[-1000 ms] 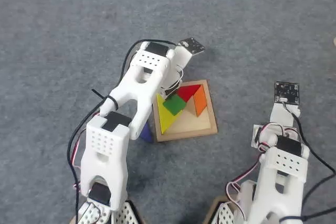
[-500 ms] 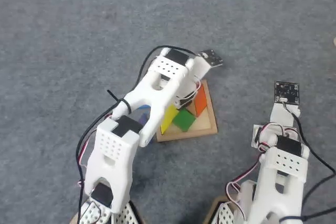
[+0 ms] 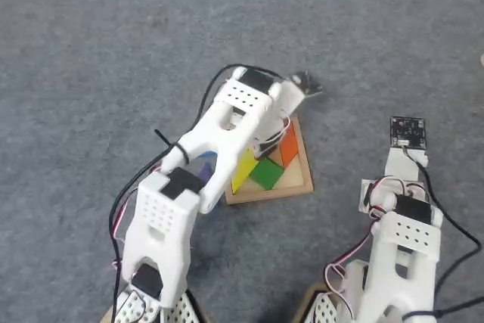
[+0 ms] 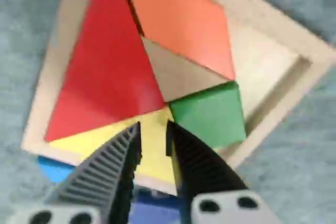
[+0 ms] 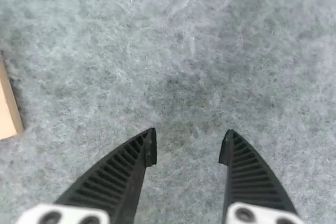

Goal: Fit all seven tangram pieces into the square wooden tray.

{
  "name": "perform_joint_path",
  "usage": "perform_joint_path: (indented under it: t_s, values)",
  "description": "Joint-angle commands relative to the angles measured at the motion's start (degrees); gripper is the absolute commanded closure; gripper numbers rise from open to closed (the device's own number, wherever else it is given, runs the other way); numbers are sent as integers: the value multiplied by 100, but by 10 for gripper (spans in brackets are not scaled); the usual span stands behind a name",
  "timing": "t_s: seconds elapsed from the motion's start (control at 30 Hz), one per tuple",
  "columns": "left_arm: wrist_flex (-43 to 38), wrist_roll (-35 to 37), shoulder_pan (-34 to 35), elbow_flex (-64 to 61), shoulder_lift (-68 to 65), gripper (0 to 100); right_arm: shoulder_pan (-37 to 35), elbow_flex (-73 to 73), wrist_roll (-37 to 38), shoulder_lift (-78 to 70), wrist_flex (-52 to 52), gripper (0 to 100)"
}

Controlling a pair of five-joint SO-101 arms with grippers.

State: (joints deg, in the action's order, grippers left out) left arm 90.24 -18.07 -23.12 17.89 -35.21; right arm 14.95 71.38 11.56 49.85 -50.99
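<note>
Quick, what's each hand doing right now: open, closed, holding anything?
Left hand: barely open, empty, tips over the yellow piece.
Right hand: open, empty, above the grey mat.

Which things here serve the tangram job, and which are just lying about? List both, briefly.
Job: tray, red triangle, orange piece, yellow piece, green square, blue piece, left pincer.
Lying about: grey mat, right pincer above it.

Table w/ grey felt-like top [image 3: 91, 73]. Wooden tray [image 3: 305, 180] lies flat on it, approx centre. Blue piece [image 4: 52, 169] & purple piece [image 3: 204, 172] on the felt just beside tray's 9 o'clock edge.
</note>
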Motion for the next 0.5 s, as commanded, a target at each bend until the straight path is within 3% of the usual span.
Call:
perform_joint_path:
  t_s: [0.0, 0.17, 0.47]
  values:
    - [88, 97, 44, 321, 1090, 917, -31, -246, -70, 13, 4, 786]
    - [-18, 765, 765, 163, 2084, 917, -40, -246, -26, 13, -31, 786]
    - [-1837, 862, 2470, -2712, 2831, 916, -40, -519, 299, 4, -295, 785]
